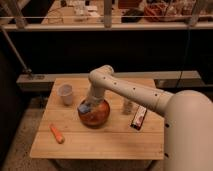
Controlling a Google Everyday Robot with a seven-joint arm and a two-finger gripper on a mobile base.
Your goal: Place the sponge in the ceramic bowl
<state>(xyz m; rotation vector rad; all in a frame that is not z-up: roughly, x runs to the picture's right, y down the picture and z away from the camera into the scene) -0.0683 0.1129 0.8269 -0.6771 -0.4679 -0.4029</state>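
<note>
The reddish-orange ceramic bowl [95,116] sits near the middle of the wooden table [100,142]. A light-blue sponge [84,107] shows at the bowl's left rim, right under my gripper [89,104]. My white arm reaches in from the right and bends down over the bowl. The gripper is directly above the bowl's left half, at the sponge. Whether the sponge rests inside the bowl or is still held I cannot tell.
A small white cup [65,94] stands left of the bowl. An orange carrot-like stick [57,133] lies at the front left. A small shaker-like jar [128,106] and a dark flat packet [138,118] lie right of the bowl. A light grey railing runs behind the table.
</note>
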